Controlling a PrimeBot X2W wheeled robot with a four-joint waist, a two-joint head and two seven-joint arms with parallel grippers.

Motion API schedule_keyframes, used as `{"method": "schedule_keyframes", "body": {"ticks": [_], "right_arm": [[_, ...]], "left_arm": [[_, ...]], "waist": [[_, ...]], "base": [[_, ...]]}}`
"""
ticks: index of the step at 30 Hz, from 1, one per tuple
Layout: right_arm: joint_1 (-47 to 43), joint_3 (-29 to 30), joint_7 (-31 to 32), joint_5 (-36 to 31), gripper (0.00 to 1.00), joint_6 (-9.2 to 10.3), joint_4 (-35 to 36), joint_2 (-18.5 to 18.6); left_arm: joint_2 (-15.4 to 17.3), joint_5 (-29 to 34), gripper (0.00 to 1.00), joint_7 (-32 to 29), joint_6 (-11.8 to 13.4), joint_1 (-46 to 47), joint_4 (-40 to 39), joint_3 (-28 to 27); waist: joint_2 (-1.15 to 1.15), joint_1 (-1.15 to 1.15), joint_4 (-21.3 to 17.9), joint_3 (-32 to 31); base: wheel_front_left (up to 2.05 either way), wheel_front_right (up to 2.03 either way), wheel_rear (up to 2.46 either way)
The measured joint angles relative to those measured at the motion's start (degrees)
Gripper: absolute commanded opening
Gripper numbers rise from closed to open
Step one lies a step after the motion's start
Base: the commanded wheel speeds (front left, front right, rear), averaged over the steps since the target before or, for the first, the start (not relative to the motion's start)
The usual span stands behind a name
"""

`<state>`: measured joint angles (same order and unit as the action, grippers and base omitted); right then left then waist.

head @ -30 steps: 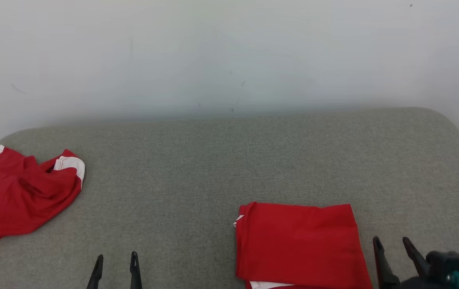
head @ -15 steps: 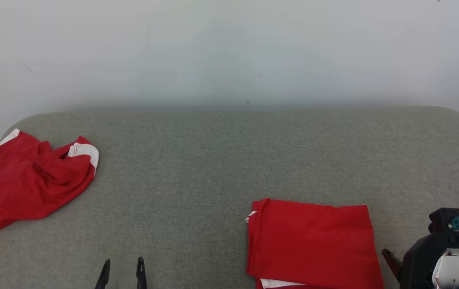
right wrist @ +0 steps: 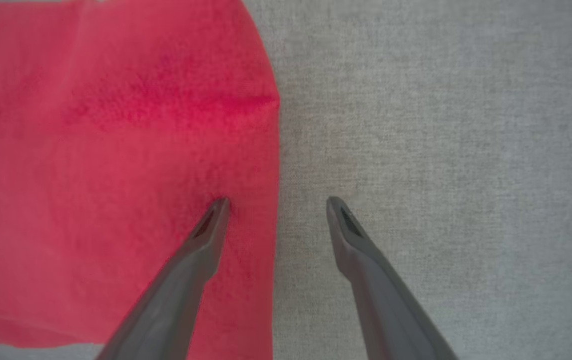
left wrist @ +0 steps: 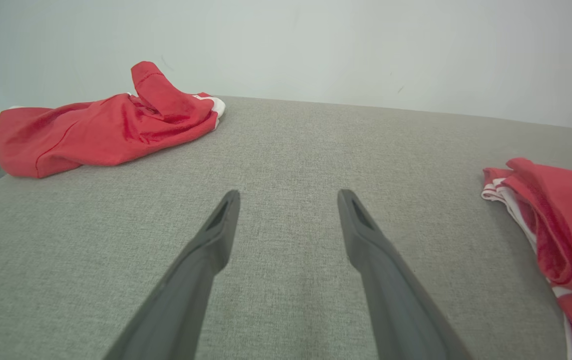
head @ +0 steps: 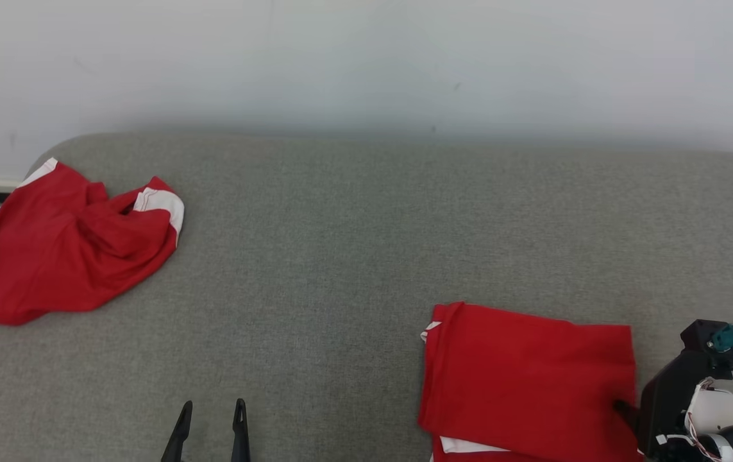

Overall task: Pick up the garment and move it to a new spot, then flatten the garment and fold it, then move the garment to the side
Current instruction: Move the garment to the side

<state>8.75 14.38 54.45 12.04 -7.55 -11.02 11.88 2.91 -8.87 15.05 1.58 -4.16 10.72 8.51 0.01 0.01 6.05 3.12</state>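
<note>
A folded red garment [head: 526, 375] with white trim lies at the lower right of the grey cushion [head: 353, 244]; it also appears as a red folded garment [right wrist: 115, 175] in the right wrist view and a folded garment [left wrist: 556, 235] at the right edge of the left wrist view. My right gripper [right wrist: 276, 202] is open, pointing down, straddling the garment's right edge: one finger [right wrist: 210, 225] over the cloth, the other finger [right wrist: 346, 230] over bare cushion. In the head view its dark wrist [head: 680, 391] hides only the finger over bare cushion. My left gripper [head: 210, 410] is open and holds nothing, low over the cushion.
A crumpled red garment [head: 58, 247] with white trim lies at the cushion's far left; it is the crumpled garment [left wrist: 100, 125] in the left wrist view. A pale wall [head: 366, 58] stands behind the cushion. The cushion's left edge drops off beside the crumpled garment.
The head camera has shifted, sliding the scene right and tilting it. My right gripper turned from fingers-up beside the folded garment to pointing down over its right edge.
</note>
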Motion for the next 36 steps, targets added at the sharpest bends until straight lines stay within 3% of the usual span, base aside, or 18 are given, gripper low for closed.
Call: {"method": "schedule_keyframes", "body": {"ticks": [6,10,16,23,30,36], "right_arm": [[2.36,-0.91,-0.26,0.76,1.0,0.01,-3.92,-0.98],[3.2,-4.17,-0.94,1.42,0.0,0.01,-4.78,0.11],[6.64,-14.08,-6.22,1.71,0.0,0.0,-6.44,4.78],[16.82,-25.43,-11.92,0.56,0.0,-0.01,-9.31,12.61],[26.59,-31.66,-15.97,1.3,0.0,-0.01,-14.18,19.11],[32.88,-32.78,-21.75,0.53,0.0,-0.01,-19.28,23.24]], "left_arm": [[0.0,0.23,1.0,0.0,0.03,0.75,-0.16,-0.08],[0.0,0.24,1.0,0.0,0.53,0.75,-0.85,-0.4],[-0.01,0.26,1.0,-0.01,1.04,0.8,-2.3,-0.52],[0.0,0.97,1.0,0.0,1.4,2.76,-6.59,-1.38],[0.18,4.37,1.0,0.0,0.4,6.36,-11.34,-1.0],[0.81,7.13,1.0,-0.01,-0.89,10.47,-13.94,1.2]], "waist": [[0.0,0.0,1.36,2.02],[0.0,-0.01,1.49,2.8],[0.0,-0.01,-1.0,3.97],[0.0,0.0,-5.56,6.27],[0.0,0.0,-11.69,10.22],[0.0,0.0,-16.48,15.39]], "base": [[0.0,0.0,0.0],[0.0,0.0,0.0],[0.0,0.0,0.0],[0.0,0.0,0.0],[0.0,0.0,0.0],[0.0,0.0,0.0]]}}
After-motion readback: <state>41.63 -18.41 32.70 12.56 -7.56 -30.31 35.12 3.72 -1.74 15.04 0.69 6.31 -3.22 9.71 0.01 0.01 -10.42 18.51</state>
